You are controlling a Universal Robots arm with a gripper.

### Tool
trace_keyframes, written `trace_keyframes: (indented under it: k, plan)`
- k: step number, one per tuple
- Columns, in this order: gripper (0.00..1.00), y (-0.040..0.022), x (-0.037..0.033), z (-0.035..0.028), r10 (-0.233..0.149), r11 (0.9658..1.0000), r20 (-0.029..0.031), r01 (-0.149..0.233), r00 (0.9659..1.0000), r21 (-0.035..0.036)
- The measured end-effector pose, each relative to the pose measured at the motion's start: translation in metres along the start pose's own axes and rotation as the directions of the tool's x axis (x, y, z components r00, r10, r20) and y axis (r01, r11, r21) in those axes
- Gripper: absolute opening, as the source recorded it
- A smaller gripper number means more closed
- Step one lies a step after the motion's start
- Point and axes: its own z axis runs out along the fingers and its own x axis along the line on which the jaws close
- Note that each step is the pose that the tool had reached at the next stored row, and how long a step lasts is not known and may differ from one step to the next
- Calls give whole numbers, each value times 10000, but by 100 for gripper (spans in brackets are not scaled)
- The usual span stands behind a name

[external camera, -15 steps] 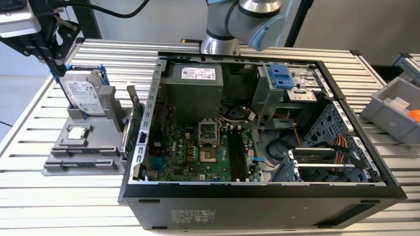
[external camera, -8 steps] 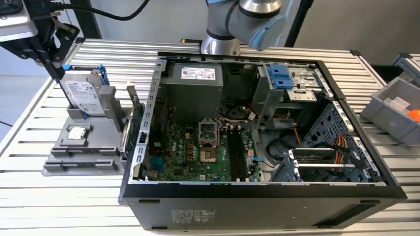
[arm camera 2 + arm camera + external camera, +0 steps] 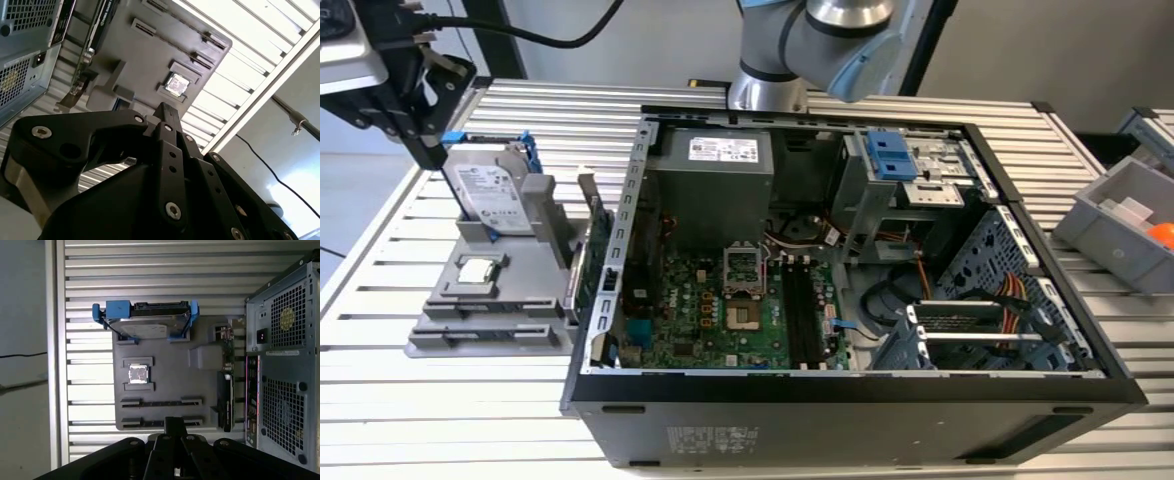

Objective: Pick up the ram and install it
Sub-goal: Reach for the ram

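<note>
Here the gripper (image 3: 175,423) hangs closed and empty above the grey tray (image 3: 175,375)

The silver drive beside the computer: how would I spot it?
Find the open computer case; on the exterior view's left sits a grey holder tray. The hard drive stands upright at its far end, the only silver box in a blue frame.

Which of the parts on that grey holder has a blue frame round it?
The silver hard drive, upright at one end of the holder; the square chip and the expansion card have none.
</note>
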Motion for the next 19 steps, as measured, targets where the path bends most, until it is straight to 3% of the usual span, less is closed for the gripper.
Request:
trace_keyframes:
  k: [19]
  plan:
    - [0,-322,10,-6,0,10000,0,0,10000,0]
